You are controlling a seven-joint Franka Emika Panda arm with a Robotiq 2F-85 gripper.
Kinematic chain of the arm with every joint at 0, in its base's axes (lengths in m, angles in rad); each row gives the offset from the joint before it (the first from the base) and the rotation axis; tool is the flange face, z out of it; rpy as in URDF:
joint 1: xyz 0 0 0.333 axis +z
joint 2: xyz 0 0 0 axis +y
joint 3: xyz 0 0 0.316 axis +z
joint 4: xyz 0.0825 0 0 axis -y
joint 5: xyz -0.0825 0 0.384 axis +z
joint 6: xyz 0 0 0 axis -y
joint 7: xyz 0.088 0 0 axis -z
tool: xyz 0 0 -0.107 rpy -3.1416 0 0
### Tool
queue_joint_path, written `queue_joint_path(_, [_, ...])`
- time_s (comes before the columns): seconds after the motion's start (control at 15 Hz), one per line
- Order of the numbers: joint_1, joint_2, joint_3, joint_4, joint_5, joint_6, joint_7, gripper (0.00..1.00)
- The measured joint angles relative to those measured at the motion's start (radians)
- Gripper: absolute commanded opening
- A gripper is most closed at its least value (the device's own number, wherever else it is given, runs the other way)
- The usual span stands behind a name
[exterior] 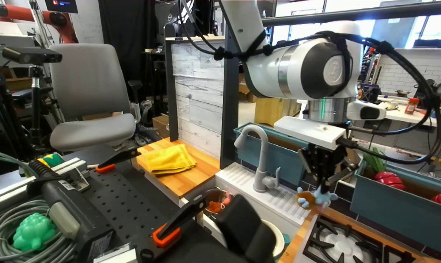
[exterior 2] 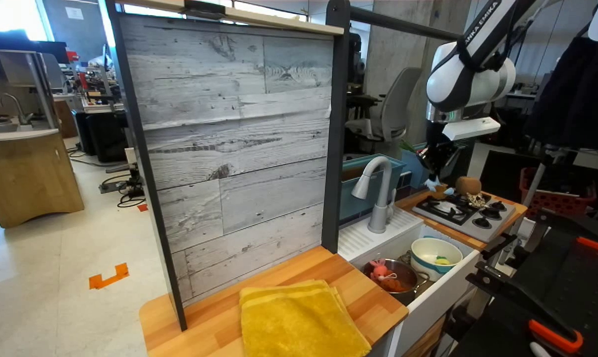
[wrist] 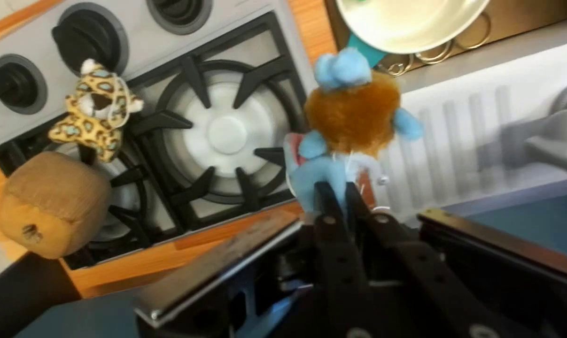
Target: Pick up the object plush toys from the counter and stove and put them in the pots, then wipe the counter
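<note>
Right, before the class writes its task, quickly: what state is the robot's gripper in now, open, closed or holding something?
Gripper: closed, its fingertips pinching the blue-and-brown plush toy.

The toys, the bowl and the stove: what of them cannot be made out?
Wrist view: blue-and-brown plush toy, gripped part hidden by the fingertips.
Wrist view: white bowl, partly cut off by the top edge.
In an exterior view: stove, partly cut off by the bottom edge.
In an exterior view: reddish thing in the pot, too small to identify.
</note>
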Motion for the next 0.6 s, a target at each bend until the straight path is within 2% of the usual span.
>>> queue_joint_path(0.2, [-0.035,-0.082,0.102,-0.155,0.035,0.016,-0.115,0.02])
queue_joint_path(0.27, [-0.050,-0.099,0.134,-0.199,0.051,0.021,-0.149,0.32])
queue_joint_path(0.4, [-0.071,-0.118,0.175,-0.266,0.077,0.046,-0.191,0.40])
queue_joint_path(0.6, [-0.100,-0.126,0.208,-0.327,0.110,0.122,-0.229,0.61])
